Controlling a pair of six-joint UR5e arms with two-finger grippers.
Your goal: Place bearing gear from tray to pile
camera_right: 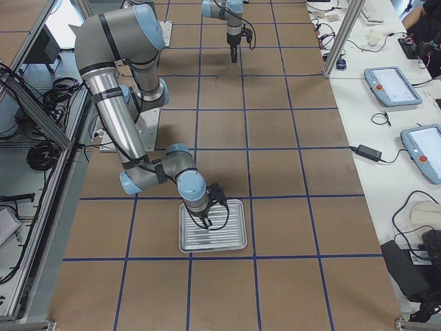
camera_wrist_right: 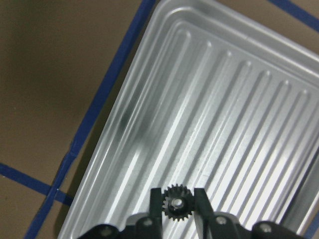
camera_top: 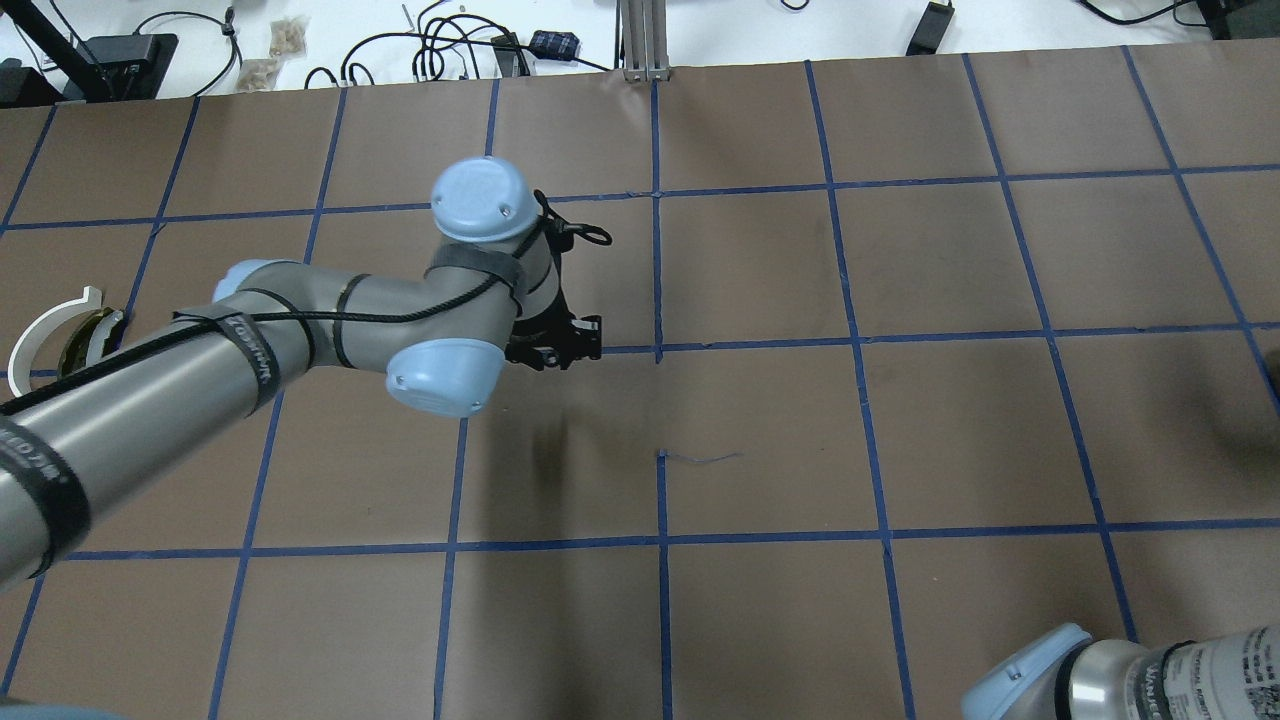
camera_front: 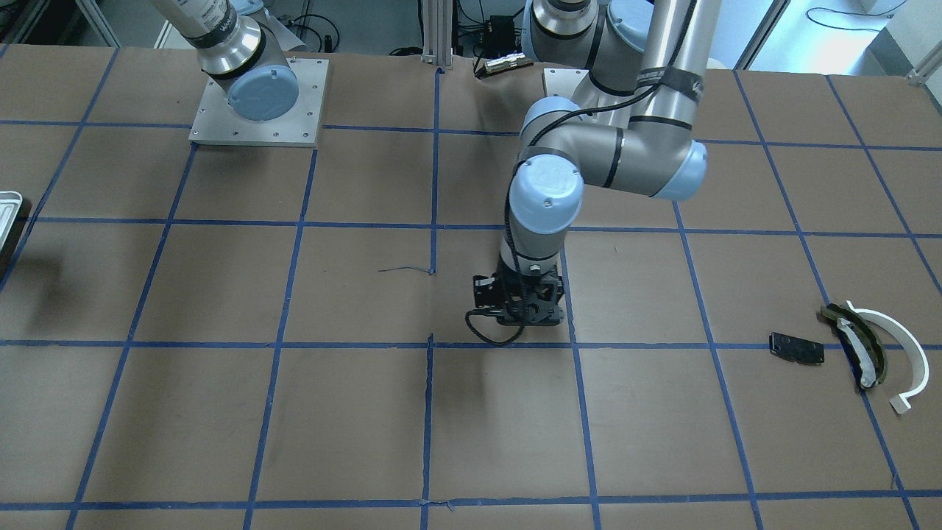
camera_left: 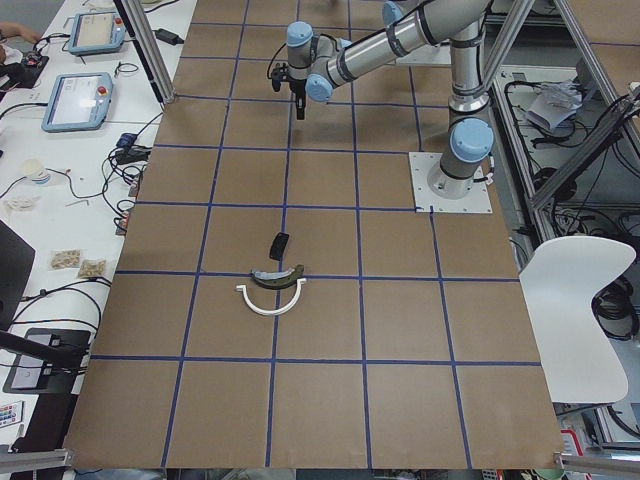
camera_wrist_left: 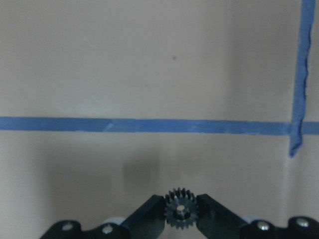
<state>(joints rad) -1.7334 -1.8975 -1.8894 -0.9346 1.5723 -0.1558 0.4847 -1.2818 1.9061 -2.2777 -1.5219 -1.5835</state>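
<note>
Over the tray [camera_wrist_right: 224, 99], right jaws clamp a bearing gear [camera_wrist_right: 174, 204]; left jaws clamp a second gear [camera_wrist_left: 181, 214].

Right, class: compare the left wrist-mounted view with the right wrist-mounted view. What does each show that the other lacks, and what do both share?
Only the left wrist view: the left gripper over bare brown table, where blue tape lines cross. Only the right wrist view: the ribbed silvery tray beneath the right gripper. Both: a gripper shut on a small black toothed gear, the left gear and the right gear, with brown table and blue tape lines behind.
</note>
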